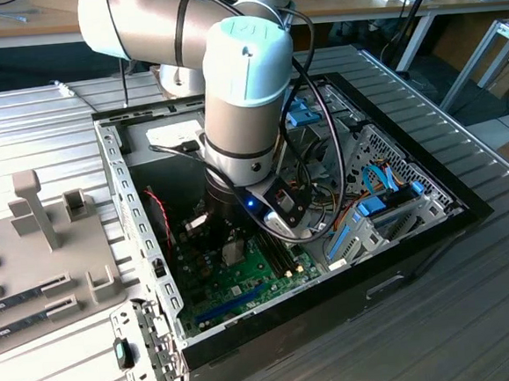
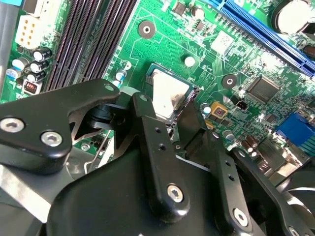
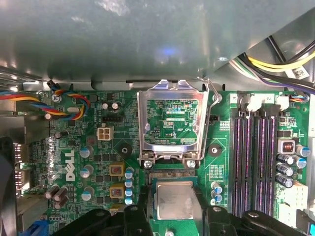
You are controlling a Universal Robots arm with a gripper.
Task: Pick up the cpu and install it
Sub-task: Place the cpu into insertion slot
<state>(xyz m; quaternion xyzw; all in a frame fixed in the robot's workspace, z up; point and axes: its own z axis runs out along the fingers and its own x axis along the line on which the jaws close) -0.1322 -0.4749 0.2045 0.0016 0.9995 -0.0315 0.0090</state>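
The cpu point(image 3: 173, 200), a small square chip with a silvery top and a thin green rim, lies flat over the socket of the motherboard point(image 3: 98, 147), just beside the hinge of the socket's metal load frame point(image 3: 170, 123); the second wrist view shows it too point(image 2: 170, 97), its pale top catching the light. The load frame stands swung up and back, away from the cpu, its open window showing the green board behind it, and I judge it is held open so that the chip can go down into the socket without hindrance. The hand point(image 3: 173, 214) is down low over the cpu, with one black finger point(image 3: 135, 219) at one edge of the chip and another at the opposite edge, so the fingers sit only as far apart as the chip is wide. They appear to be closed on the cpu, gripping it by its sides, though whether the chip already rests fully in the socket I cannot tell. The dark memory slots point(image 3: 256, 147) run alongside the socket, well clear of the cpu. In the exterior view the arm point(image 1: 243, 94) reaches steeply down into the open computer case point(image 1: 416, 231), which lies on the table point(image 1: 476, 314).
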